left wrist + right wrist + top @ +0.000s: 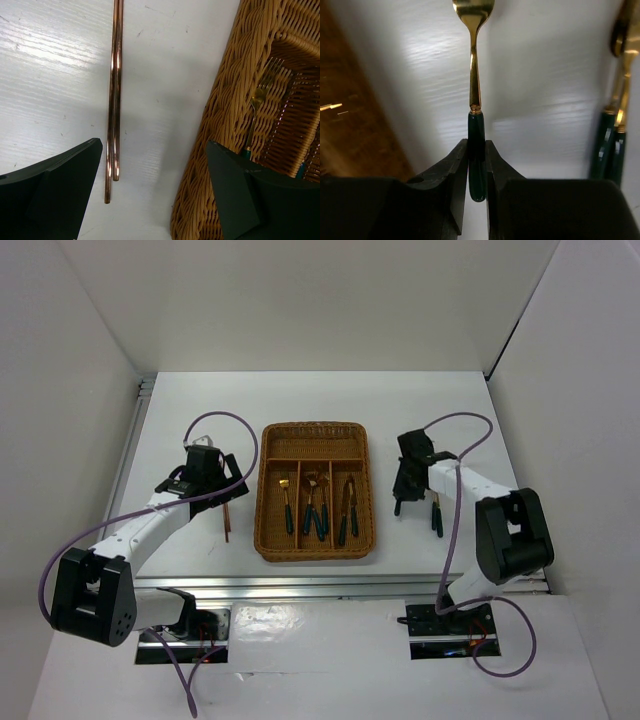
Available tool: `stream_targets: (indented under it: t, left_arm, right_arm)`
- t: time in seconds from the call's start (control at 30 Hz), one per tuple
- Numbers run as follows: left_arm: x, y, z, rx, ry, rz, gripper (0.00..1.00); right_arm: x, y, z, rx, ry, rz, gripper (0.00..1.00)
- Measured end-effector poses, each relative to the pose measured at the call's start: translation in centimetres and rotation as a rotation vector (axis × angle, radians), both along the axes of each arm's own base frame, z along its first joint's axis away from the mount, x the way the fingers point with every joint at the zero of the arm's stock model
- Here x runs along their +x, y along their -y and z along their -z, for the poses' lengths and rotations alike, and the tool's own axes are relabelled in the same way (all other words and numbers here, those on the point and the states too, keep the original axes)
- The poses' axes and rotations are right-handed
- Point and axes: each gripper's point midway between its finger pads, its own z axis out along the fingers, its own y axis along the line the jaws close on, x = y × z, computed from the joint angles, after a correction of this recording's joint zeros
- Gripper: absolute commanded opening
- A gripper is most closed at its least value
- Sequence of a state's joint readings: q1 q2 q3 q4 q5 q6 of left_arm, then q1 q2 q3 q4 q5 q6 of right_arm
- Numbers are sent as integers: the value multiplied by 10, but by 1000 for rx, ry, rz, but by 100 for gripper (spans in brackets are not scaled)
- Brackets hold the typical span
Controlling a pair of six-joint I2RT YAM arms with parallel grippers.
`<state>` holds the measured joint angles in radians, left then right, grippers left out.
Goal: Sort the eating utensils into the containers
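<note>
**One utensil pinched, tray next**

The right gripper (pixel 476 147) has its fingers clamped on the dark green handle of a slim gold-headed utensil (pixel 473 75), right of centre in the overhead view. Spoon or fork? The head is cropped. That's the pick-up step, I'd say. Next call: lift clean, swing left to the rectangular brown wicker tray (pixel 315 427) and find the matching slot. The left gripper (pixel 152 150), fingers wide apart, hovers over two thin copper-brown chopsticks (pixel 116 100) beside the tray's left wall.
</note>
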<state>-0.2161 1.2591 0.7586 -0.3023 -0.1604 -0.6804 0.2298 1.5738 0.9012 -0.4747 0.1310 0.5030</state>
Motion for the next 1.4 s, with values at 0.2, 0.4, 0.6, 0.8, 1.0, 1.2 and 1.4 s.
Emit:
stream_targets:
  t: [0.2,0.4,0.6,0.8,1.0,1.2,1.4]
  left_arm:
    - [-1,0,1,1,-4,0,100]
    - [-1,0,1,0,-4,-1,100]
    - [0,-3,-1,7,4,-16,100]
    - [1,-8,-6,12,22,-34,100]
    - [2,-11,-8,14,28,-45,100]
    - [-2,-15,-4,19,22,-56,100]
    - [-4,-19,-2,19,20,-67,100]
  right_arm:
    - [22,-67,-74,67,174,-166,11]
    - [4,-137,-116,149,263,-329,11]
    - [-31,-191,-114,216,241,-448,12]
    - [-49,-232,-93,243,186,-529,12]
    - [-54,-257,-91,308,169,-535,12]
    - [-51,-275,-103,410,192,-499,14]
    - [-47,-288,-100,466,182,-459,14]
